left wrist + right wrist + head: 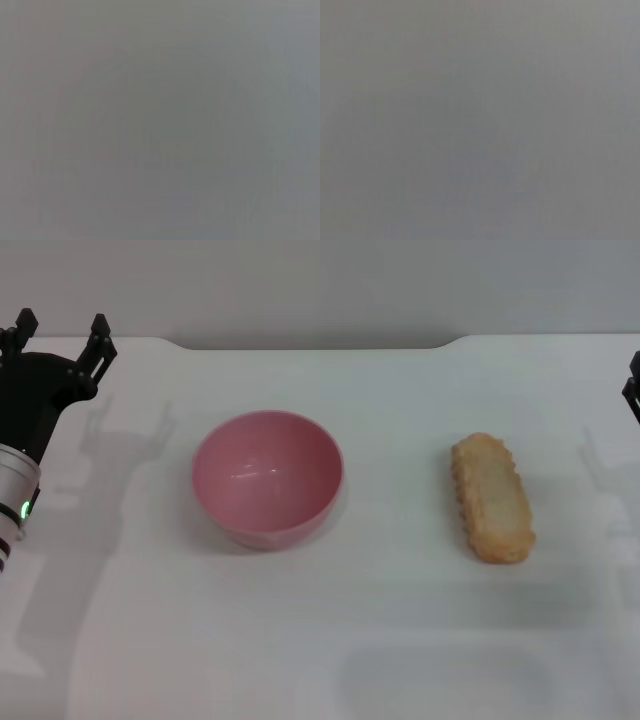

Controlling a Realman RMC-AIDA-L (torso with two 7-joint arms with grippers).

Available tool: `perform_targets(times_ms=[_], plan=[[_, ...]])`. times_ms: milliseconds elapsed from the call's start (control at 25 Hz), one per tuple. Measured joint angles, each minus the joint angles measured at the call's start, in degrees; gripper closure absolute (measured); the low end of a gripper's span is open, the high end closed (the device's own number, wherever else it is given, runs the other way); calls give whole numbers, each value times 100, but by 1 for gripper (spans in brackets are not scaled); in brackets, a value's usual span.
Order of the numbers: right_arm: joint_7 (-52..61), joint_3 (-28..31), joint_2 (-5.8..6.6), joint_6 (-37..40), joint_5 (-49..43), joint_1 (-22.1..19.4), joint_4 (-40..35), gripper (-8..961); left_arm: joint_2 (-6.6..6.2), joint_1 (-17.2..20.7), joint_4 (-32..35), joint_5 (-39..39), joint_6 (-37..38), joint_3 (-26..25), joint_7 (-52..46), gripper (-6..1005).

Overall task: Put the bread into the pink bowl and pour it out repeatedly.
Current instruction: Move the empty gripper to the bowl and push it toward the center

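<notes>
Your elongated pale-tan toy bread lies on the white desk, long axis running front to back, well right of the round, empty pink plastic bowl. Right hand is nearer, can't tell its grip. Left hand sits spread apart, far left.

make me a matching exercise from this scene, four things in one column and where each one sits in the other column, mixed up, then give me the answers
Things
1. pink bowl
2. bread
3. left end effector
4. right end effector

Places, by the head view
A. barely showing at the picture's right edge
B. lying flat on the white table, on the robot's right
C. raised at the far left, fingers spread apart
D. standing upright and empty, left of centre

Pairs: 1-D, 2-B, 3-C, 4-A
</notes>
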State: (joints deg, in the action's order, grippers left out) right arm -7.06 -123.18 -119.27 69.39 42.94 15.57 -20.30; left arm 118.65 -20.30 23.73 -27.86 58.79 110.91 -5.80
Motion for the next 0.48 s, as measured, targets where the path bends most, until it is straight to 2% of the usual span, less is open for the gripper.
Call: perform_targets(times_ms=[480], plan=[[28, 6, -1, -303, 22, 81, 79, 164, 0, 0, 1, 0, 0, 28, 0, 154]])
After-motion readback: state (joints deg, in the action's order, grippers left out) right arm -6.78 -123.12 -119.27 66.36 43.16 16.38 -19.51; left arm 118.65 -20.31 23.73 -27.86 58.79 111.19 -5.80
